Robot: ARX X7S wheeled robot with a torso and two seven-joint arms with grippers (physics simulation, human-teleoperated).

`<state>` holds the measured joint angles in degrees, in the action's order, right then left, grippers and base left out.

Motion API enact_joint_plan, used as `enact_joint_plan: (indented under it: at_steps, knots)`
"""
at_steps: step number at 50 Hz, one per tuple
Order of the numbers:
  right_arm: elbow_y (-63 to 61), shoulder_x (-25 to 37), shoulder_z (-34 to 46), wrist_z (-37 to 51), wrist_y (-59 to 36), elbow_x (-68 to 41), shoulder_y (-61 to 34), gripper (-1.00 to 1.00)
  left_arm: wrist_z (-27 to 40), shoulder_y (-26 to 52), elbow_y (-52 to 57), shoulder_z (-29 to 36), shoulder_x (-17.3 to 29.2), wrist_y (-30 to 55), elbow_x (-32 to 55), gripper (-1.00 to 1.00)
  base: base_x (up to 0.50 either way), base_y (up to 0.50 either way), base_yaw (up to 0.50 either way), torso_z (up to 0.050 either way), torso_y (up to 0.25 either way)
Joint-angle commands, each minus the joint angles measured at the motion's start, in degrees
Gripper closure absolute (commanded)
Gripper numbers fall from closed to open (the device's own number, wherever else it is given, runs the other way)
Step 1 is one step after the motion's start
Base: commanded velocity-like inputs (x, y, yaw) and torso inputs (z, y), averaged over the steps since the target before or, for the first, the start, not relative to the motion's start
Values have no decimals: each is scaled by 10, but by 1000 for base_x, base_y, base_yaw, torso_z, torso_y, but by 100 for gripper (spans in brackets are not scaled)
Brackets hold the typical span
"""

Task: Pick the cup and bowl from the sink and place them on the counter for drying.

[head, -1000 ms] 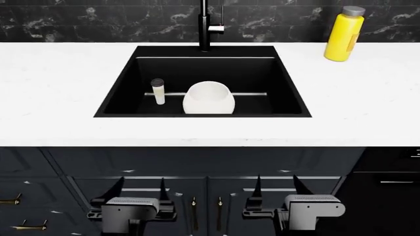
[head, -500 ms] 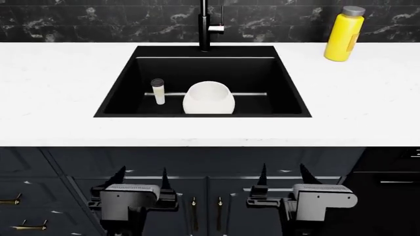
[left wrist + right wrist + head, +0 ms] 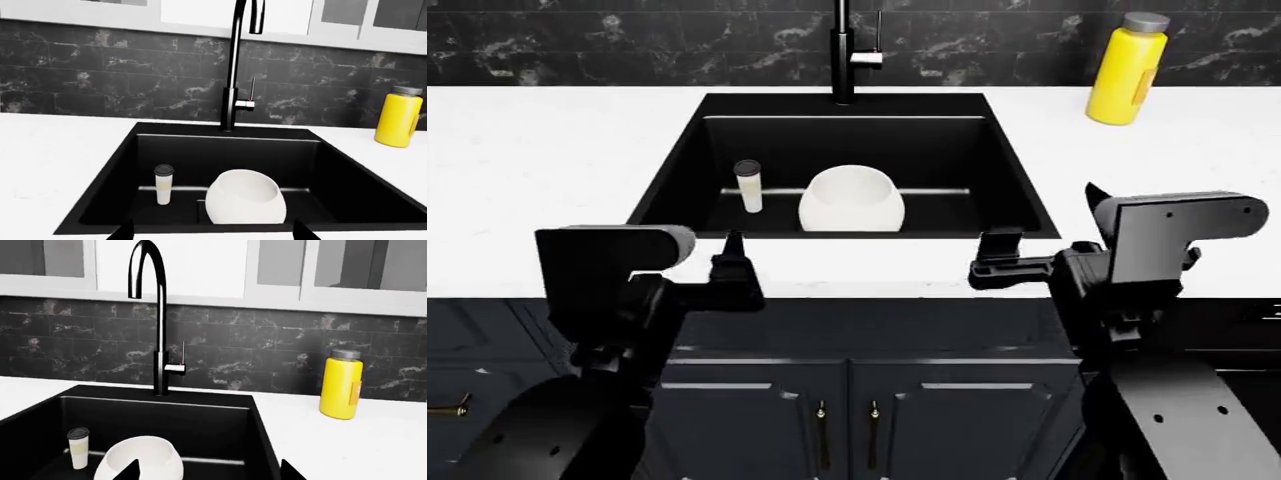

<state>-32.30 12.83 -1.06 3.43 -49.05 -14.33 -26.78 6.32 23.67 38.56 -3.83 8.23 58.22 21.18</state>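
Both grippers are up at counter height in front of the sink, holding nothing. Left gripper point(image 3: 718, 262) sits at the front edge of the counter, near the sink's front left corner; its left wrist view shows two finger tips well apart at the frame edge, so jaws are spread. Right gripper point(image 3: 1044, 235) is at the front right corner of the sink; two finger tips also show wide apart in the right wrist view, jaws spread, empty.

Largest to smallest:
- counter point(image 3: 547, 160): white speckled top, runs around the sink on all sides, dark cabinets point(image 3: 854, 400) below, black marble wall tiles point(image 3: 627, 40) behind.
- sink point(image 3: 1014, 190): black rectangular basin, set in the middle of the counter.
- faucet point(image 3: 233, 75): tall, black with a chrome lever, at the middle of the back rim.
- bowl point(image 3: 850, 200): white, on the sink floor about centre, tipped so the opening faces up and back. Also seen in both wrist views point(image 3: 244, 197) point(image 3: 140, 460).
- yellow bottle point(image 3: 1129, 68): grey cap, upright on the counter at back right, well apart from the sink.
- cup point(image 3: 749, 186): small cream tumbler, dark rim, upright on the sink floor just left of the bowl, small gap between them.
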Motion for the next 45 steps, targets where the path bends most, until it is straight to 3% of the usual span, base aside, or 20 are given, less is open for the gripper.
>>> enact_joint_plan:
  at_steps: [1, 6, 8, 10, 15, 33, 36, 45]
  knots:
    - [-1, 36, -22, -31, -183, -50, -182, -100, 1, 155, -1, -43, 17, 146, 66, -100, 0, 0, 0, 0, 0]
    - [46, 45, -18, -41, -201, -54, -239, -100, 9, 214, -32, -36, 34, 168, 60, -100, 0, 0, 0, 0, 0]
    - [58, 48, -12, -44, -200, -53, -249, -100, 1, 231, -40, -75, 20, 194, 83, -100, 0, 0, 0, 0, 0]
    - [65, 50, -10, -45, -202, -53, -257, -100, 1, 230, -41, -39, 46, 166, 63, -100, 0, 0, 0, 0, 0]
    - [73, 55, -10, -45, -208, -54, -264, -100, -16, 232, -56, -64, 44, 152, 76, -100, 0, 0, 0, 0, 0]
    - [74, 70, -6, -43, -225, -56, -255, -100, -14, 250, -76, -49, 66, 170, 78, -100, 0, 0, 0, 50, 0]
    - [78, 71, -2, -44, -228, -56, -258, -100, -1, 272, -99, -71, 49, 223, 89, -100, 0, 0, 0, 31, 0]
    - [131, 70, -6, -51, -238, -62, -278, -100, -9, 343, -182, -19, 65, 257, 88, -100, 0, 0, 0, 0, 0]
